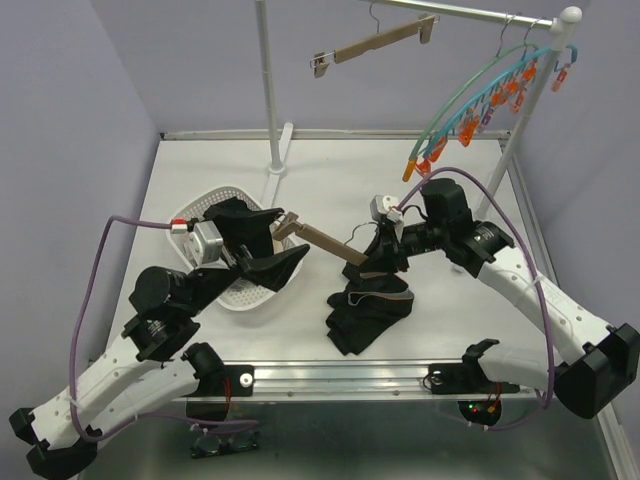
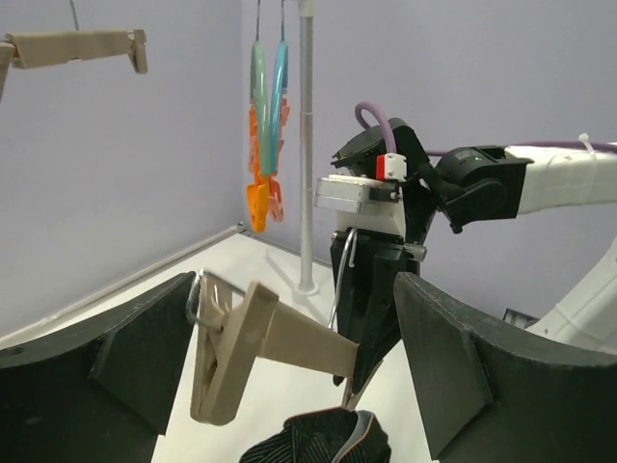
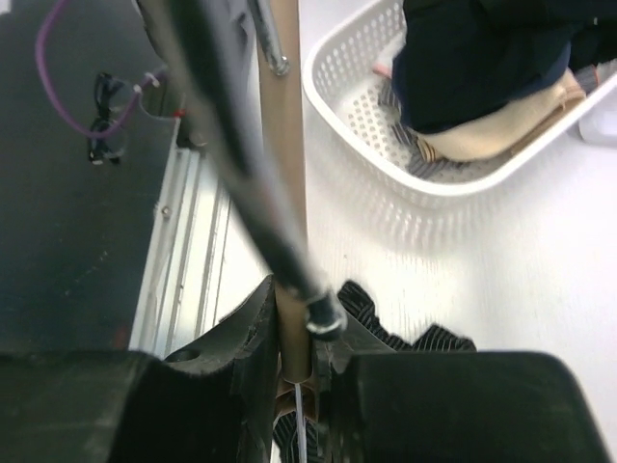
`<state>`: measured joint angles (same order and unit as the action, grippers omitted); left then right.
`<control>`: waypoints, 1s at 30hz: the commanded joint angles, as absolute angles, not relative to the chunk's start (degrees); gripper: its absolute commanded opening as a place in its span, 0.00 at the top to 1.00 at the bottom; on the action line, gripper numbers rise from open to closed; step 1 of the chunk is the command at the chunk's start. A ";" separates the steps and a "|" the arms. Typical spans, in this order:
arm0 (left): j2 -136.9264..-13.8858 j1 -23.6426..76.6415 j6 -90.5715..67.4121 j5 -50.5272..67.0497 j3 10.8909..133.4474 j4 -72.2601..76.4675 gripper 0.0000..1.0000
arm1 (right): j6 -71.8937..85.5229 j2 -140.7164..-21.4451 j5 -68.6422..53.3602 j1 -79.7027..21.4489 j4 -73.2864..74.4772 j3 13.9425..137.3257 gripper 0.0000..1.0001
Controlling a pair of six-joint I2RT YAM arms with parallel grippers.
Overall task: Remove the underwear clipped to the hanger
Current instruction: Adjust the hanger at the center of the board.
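A tan clip hanger (image 1: pixel 325 240) is held tilted above the table. My right gripper (image 1: pixel 385 262) is shut on its bar; in the right wrist view the bar (image 3: pixel 284 145) runs up from between the closed fingers (image 3: pixel 255 357). A black grey-striped pair of underwear (image 1: pixel 365 312) hangs from the hanger's right clip onto the table, and shows in the left wrist view (image 2: pixel 318 439) and the right wrist view (image 3: pixel 429 342). My left gripper (image 1: pixel 268 243) is open, its fingers (image 2: pixel 106 367) either side of the hanger's free left clip (image 2: pixel 222 357) without touching it.
A white basket (image 1: pixel 232 296) under my left gripper holds navy and other underwear (image 3: pixel 472 58). A clothes rack stands behind, with its pole (image 1: pixel 268 90), a second tan hanger (image 1: pixel 375 42) and coloured hangers with orange clips (image 1: pixel 480 100).
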<state>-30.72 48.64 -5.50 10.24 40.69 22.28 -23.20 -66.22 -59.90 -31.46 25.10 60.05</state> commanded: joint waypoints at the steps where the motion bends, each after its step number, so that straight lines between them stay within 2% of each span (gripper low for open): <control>1: -27.69 48.69 -0.27 10.28 46.48 12.42 0.07 | -34.77 -64.42 -52.04 -31.29 36.28 61.08 1.00; 9: -29.00 48.69 4.83 14.14 53.07 1.24 0.06 | -48.06 -63.28 -40.09 -31.29 52.02 61.96 0.99; 16: -43.82 48.69 3.69 28.46 55.19 0.09 0.12 | -55.45 -65.30 -35.78 -31.90 61.60 66.27 0.99; 20: -51.14 48.95 5.27 34.09 56.77 0.44 0.16 | -57.56 -65.66 -34.81 -32.43 63.54 67.58 0.99; 30: -62.66 53.26 8.61 36.39 61.34 0.70 0.18 | -59.76 -65.57 -34.02 -33.84 65.65 67.85 0.99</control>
